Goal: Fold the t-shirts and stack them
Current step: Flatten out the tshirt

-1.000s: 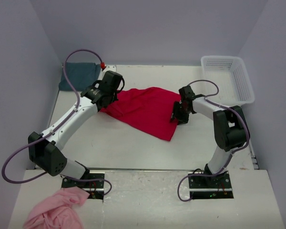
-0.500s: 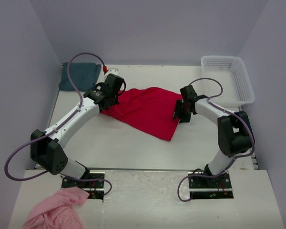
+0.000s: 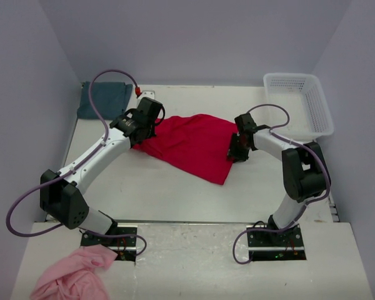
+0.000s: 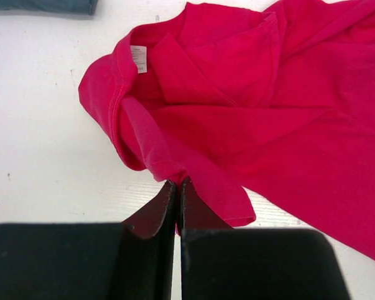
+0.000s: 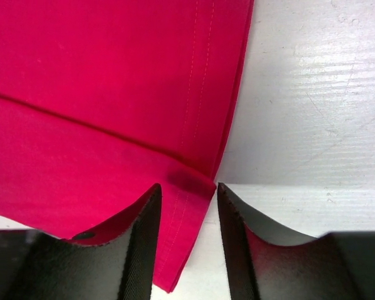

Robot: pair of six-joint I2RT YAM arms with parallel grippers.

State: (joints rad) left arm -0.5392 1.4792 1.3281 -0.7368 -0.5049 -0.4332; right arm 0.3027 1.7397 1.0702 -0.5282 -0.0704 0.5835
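The red t-shirt [image 3: 190,144] lay crumpled in the middle of the white tabletop [image 3: 175,194], spread from its 9 o'clock side out toward 3 o'clock, with one corner trailing toward 5 o'clock. The teal t-shirt [image 3: 106,99] sat well apart from it, folded flat in the tabletop's 10 o'clock corner against the wall.

The left hand [image 4: 177,190] was at the red shirt's 9 o'clock edge. Its fingers were pressed together on a rolled fold of red cloth, with no gap showing between them. In the left wrist view the fabric ran up from that pinch into a curled collar area, where a small white label [image 4: 139,59] showed on the inside.

The right hand [image 5: 187,212] was at the shirt's 3 o'clock edge, low over the tabletop. Its fingers stood apart, straddling a stitched hem corner of the red shirt. The cloth lay flat between them, and bare tabletop showed beside the finger on the 3 o'clock side.

A white plastic basket [image 3: 290,77] stood in the 1 o'clock corner of the tabletop. A pink cloth [image 3: 72,275] lay heaped at 7 o'clock, near the left arm's base.
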